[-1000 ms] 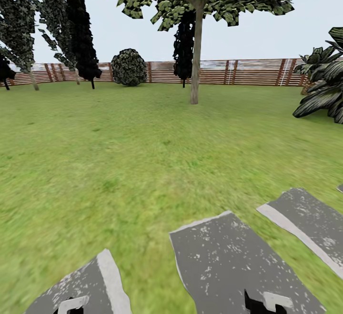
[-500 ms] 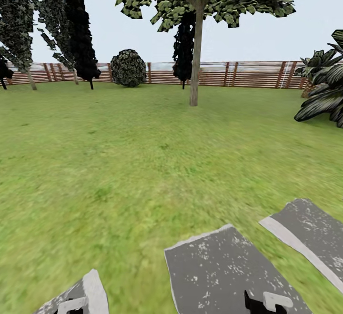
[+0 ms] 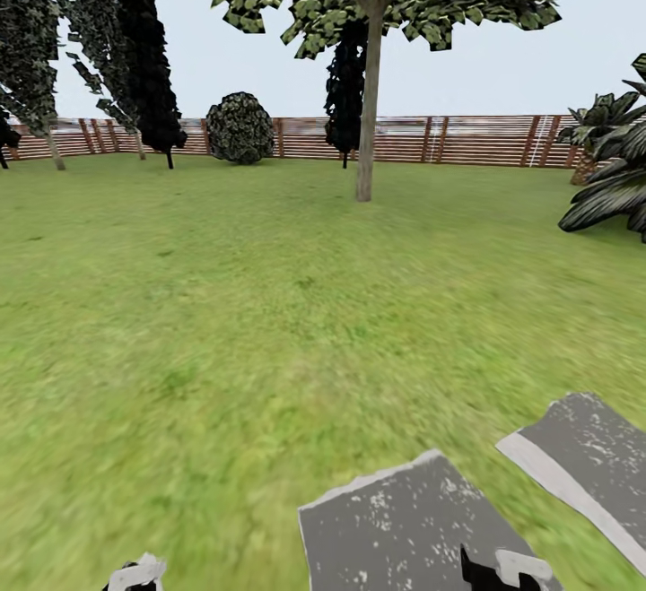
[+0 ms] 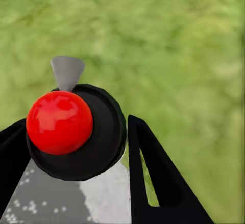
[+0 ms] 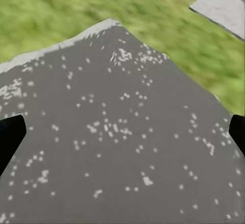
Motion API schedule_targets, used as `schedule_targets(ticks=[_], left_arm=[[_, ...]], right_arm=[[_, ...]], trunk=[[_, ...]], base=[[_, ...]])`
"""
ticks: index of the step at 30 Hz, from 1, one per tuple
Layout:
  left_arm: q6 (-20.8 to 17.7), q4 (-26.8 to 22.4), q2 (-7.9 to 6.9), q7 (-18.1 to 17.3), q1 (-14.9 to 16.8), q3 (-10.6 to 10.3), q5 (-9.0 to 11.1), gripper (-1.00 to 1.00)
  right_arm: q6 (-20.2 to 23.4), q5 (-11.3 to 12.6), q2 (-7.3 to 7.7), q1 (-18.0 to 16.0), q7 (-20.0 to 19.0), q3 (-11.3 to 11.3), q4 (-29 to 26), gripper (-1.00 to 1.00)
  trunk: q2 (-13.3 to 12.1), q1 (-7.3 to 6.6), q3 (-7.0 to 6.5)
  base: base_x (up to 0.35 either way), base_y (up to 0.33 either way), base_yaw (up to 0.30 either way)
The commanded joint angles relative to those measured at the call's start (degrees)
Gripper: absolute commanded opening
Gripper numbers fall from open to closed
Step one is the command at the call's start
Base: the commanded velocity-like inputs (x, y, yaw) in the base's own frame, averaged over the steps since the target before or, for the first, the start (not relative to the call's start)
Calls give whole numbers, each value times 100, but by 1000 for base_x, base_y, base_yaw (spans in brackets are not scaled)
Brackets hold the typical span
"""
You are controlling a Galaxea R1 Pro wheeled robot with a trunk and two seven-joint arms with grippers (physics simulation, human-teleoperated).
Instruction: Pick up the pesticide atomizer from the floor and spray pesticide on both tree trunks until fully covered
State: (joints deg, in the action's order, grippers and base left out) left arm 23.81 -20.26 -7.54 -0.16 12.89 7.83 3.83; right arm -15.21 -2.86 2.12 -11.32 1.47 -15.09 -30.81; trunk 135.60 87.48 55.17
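a wide green lawn (image 3: 224, 304) ringed by a slatted brown fence (image 3: 475, 138) is seen ahead, with grey paving slabs (image 3: 395, 528) underfoot. the pesticide atomizer (image 4: 76, 127), red-capped, is gripped between the fingers of the left claw (image 4: 76, 147); the right claw (image 5: 122, 132) is held wide apart over a slab. the pickup is judged done. next, a drive toward the tree trunk (image 3: 368, 107) is called for, well apart across the grass, before spraying

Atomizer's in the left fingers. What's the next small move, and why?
Probably keep driving forward toward the tree trunk. The left gripper holds the atomizer, but the trunk stands far off across the lawn, near the fence, likely too far to spray.
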Motion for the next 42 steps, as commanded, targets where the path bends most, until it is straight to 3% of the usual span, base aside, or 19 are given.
schedule_targets(ticks=[1, 42], left_arm=[[18, 4, -1, -2, 3, -9, 39, -100], [18, 4, 1, -2, 3, -9, 39, -100]], right_arm=[[-17, -31, -1, -3, 17, -9, 5, 100], [-17, -31, -1, -8, 17, -3, 5, 100]], trunk=[[2, 2, 5], [2, 2, 5]], base=[[323, -11, 0], [335, 0, 0]])
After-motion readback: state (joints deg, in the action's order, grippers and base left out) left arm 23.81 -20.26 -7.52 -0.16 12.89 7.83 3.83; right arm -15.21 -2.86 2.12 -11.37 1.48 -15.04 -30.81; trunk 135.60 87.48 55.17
